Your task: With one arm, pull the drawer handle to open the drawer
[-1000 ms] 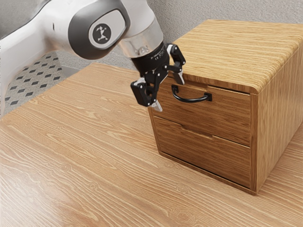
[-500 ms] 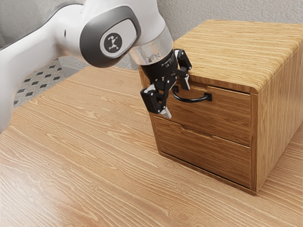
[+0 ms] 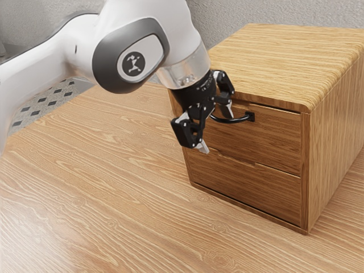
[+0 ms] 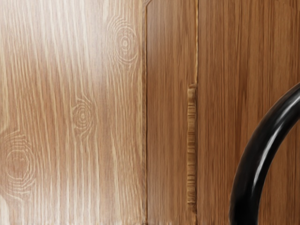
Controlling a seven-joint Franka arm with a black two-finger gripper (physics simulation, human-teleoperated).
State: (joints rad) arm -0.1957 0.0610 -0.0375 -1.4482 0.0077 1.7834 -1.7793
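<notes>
Across the foreground of the exterior view spreads the wood-grain table (image 3: 102,199), its boards running toward the cabinet. Over it, from the exterior view's upper left, the white arm (image 3: 133,60) reaches down to the cabinet's front. The black gripper (image 3: 216,133) hangs there with its fingers (image 3: 187,132) spread wide, clamped on nothing: one sits above the drawer handle (image 3: 242,120), the other below it, over the seam between the two drawers. The handle's end toward the exterior view's left lies in the gap between them; whether either finger touches it cannot be told. The rest of the handle stretches away from the gripper toward the exterior view's right.

That handle is a black bar mounted high on the top drawer (image 3: 273,133). Its long axis runs level along the drawer front, and it bows outward from the wood. In the wrist view it (image 4: 262,154) curves glossy and close under the hand. The top drawer's front lies level with the lower drawer (image 3: 244,182). Both sit in the wooden cabinet (image 3: 284,57) at the back.
</notes>
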